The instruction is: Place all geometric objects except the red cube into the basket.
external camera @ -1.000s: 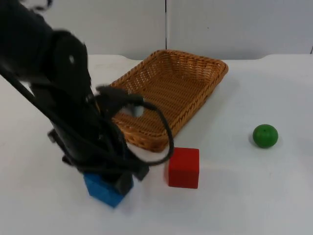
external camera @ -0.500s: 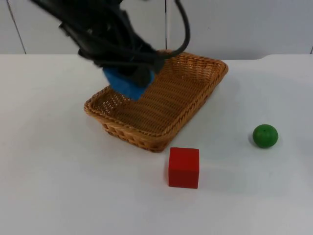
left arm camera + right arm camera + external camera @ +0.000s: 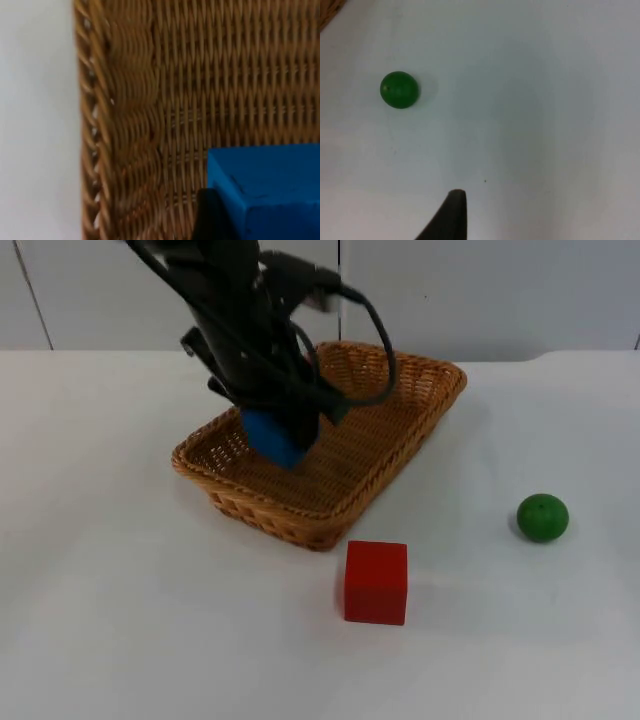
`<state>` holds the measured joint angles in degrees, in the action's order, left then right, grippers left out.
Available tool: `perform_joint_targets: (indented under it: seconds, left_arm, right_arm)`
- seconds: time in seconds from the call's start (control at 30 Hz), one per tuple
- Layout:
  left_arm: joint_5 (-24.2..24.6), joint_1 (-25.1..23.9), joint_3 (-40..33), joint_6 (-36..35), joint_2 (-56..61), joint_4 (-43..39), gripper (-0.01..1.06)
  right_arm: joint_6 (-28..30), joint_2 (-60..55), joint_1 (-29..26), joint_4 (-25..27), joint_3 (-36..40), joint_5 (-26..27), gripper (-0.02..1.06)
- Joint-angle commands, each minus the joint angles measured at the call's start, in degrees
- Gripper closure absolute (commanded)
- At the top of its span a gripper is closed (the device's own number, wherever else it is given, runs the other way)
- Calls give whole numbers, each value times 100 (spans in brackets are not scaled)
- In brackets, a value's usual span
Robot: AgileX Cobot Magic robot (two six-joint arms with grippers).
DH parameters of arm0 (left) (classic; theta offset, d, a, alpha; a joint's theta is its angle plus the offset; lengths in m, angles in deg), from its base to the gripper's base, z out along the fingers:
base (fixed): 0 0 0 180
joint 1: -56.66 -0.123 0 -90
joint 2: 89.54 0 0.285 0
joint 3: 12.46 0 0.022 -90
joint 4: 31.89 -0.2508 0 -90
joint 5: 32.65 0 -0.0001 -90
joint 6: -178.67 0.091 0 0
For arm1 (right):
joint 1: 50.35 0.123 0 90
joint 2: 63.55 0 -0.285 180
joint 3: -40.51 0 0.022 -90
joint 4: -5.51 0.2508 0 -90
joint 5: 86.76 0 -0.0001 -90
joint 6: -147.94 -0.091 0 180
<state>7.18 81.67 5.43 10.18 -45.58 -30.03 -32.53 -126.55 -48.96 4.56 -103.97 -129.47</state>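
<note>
My left gripper is shut on a blue block and holds it inside the wicker basket, over the basket's left half. The left wrist view has the blue block against the woven basket floor with one black fingertip on its side. A red cube rests on the table in front of the basket. A green ball lies to the right, and the green ball also lies on the white table in the right wrist view, beyond one black fingertip.
The white table top spreads around the basket and ends at the grey partition wall behind it.
My left gripper lifted the blue block from the table's front left, carried it up over the basket, and has now come lower into the basket. The cube and ball stayed put.
</note>
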Motion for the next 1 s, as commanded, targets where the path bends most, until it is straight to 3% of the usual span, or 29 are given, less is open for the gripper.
perform_joint_targets:
  seconds: [0.0,0.07,0.2,0.23,0.3,0.37,0.5,0.67,0.97]
  left_arm:
    - [-3,8,71,28,-72,-1,100]
    - [-5,8,71,28,-101,-1,95]
    - [47,8,59,28,-152,201,50]
    - [47,8,59,28,-152,201,50]
    - [89,8,59,28,-152,340,31]
    - [211,8,70,28,-142,364,20]
    - [651,8,248,28,-81,364,13]
    - [1374,8,606,28,333,364,12]
    - [1902,-4,530,-296,1804,337,12]
  right_arm:
    - [3,10,-21,-36,-47,51,-1]
    - [3,10,-21,-36,-47,51,-1]
    - [3,10,-21,-36,-47,62,-1]
    - [3,10,-21,-36,-47,62,-1]
    - [3,10,-21,-36,-47,62,-1]
    - [3,10,-21,-36,-47,62,-1]
    - [3,10,-21,-36,-47,62,-1]
    - [3,10,-21,-36,-47,62,-1]
    - [3,10,-21,-24,-47,63,-1]
